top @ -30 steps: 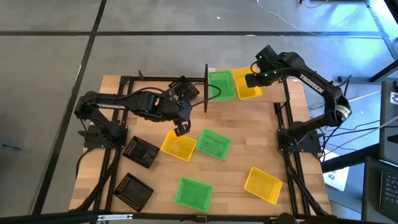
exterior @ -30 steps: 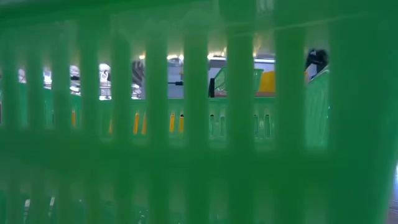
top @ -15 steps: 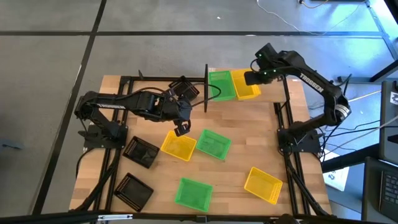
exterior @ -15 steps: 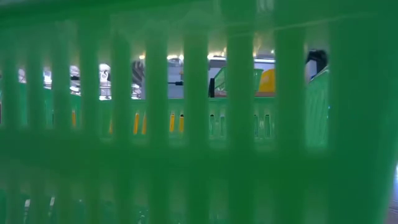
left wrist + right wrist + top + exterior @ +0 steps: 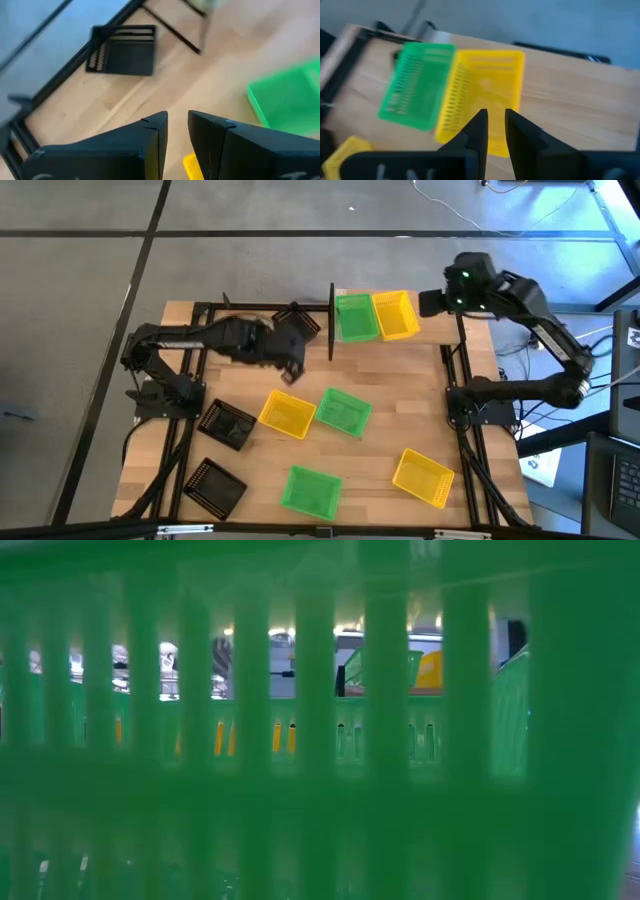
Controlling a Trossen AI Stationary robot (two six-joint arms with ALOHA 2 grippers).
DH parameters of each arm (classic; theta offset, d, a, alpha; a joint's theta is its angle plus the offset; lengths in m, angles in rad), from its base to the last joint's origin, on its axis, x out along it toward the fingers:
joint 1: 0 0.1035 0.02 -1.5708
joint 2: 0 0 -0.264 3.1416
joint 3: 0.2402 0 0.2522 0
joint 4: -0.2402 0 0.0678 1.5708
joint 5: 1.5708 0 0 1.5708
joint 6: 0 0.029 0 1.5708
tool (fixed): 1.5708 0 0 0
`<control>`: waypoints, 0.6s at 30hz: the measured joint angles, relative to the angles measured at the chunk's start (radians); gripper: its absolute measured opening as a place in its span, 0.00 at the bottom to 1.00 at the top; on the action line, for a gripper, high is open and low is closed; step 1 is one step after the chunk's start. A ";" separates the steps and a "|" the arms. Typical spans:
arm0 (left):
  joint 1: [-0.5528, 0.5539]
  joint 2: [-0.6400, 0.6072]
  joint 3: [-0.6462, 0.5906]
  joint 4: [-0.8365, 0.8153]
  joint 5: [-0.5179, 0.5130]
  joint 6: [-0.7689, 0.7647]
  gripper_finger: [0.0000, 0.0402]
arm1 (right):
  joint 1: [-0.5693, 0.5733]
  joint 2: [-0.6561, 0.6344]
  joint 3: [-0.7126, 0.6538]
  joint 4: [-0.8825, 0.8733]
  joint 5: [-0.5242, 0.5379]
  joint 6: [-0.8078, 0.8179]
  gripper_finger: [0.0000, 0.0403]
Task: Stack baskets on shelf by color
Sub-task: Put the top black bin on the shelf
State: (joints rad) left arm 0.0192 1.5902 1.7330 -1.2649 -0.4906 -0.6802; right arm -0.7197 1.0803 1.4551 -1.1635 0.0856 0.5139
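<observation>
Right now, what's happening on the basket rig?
Sorting baskets by color. A green basket and a yellow basket sit side by side at the table's far edge. The right hand is off beside the yellow one, holding nothing. The left hand hovers empty near a black basket. Six more baskets lie loose on the table.

Right wrist view: the right gripper [image 5: 494,122] fills the lower part, its two dark fingers [image 5: 476,131] standing a narrow gap apart, holding nothing. Beyond them a yellow rectangular plastic basket with slotted sides [image 5: 487,87] sits on a pale light-wood shelf board [image 5: 570,100]. A bright green slotted plastic basket [image 5: 415,85] lies just beside it, long sides together. A second yellow basket's corner [image 5: 342,152] shows at the frame edge.
</observation>
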 joint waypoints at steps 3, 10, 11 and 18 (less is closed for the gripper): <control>0.082 0.000 0.000 0.001 0.046 -0.028 0.17 | 0.045 -0.061 0.000 0.028 -0.001 -0.025 0.16; 0.327 0.043 0.001 0.005 0.199 0.003 0.17 | 0.117 -0.160 0.001 0.115 -0.061 -0.050 0.16; 0.352 0.053 0.001 0.011 0.204 0.063 0.17 | 0.127 -0.169 0.001 0.121 -0.061 -0.050 0.16; 0.483 0.133 0.001 0.043 0.264 0.416 0.17 | 0.162 -0.195 0.001 0.131 -0.061 -0.056 0.16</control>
State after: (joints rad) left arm 0.5022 1.7236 1.7344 -1.2224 -0.2265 -0.2646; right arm -0.5572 0.8856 1.4563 -1.0321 0.0242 0.4584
